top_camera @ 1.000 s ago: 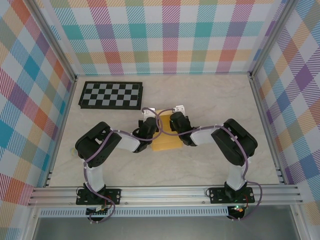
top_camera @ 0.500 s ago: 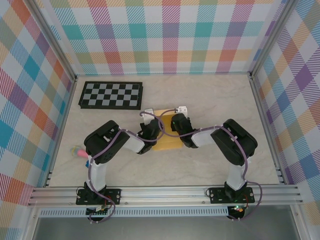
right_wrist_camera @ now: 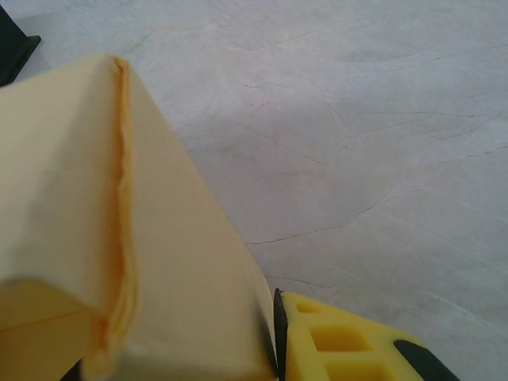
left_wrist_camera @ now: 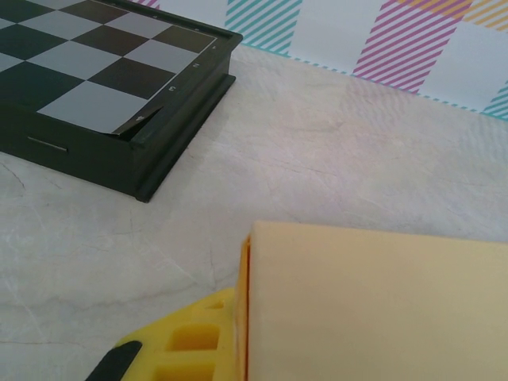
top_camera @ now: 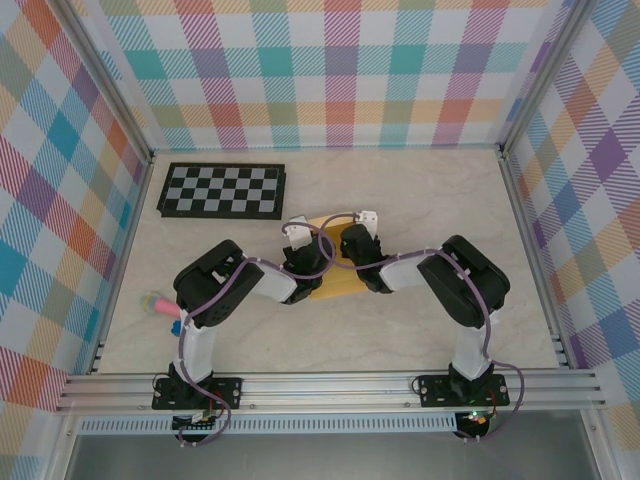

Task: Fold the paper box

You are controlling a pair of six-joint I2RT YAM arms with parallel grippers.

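Observation:
The paper box (top_camera: 338,284) is yellow-orange card at the table's middle, partly folded, with both grippers on it. My left gripper (top_camera: 308,262) holds its left side. In the left wrist view a folded card edge (left_wrist_camera: 248,302) lies tight against my yellow finger (left_wrist_camera: 186,345), and the box (left_wrist_camera: 381,302) hides the other finger. My right gripper (top_camera: 352,250) holds the right side. In the right wrist view the black pad of a yellow finger (right_wrist_camera: 341,349) presses the box's wall (right_wrist_camera: 190,262), and a creased ridge (right_wrist_camera: 123,206) runs up the card.
The black-and-white checkerboard (top_camera: 222,190) lies at the back left, its dark rim (left_wrist_camera: 171,151) a short way from the box. Small pink (top_camera: 153,302) and blue (top_camera: 175,326) pieces lie by the left wall. Plaid walls enclose the marble table (top_camera: 420,200).
The left arm has swung right, uncovering the pink and blue pieces. Both grippers have hardly shifted, and the box has turned a little and looks more gathered.

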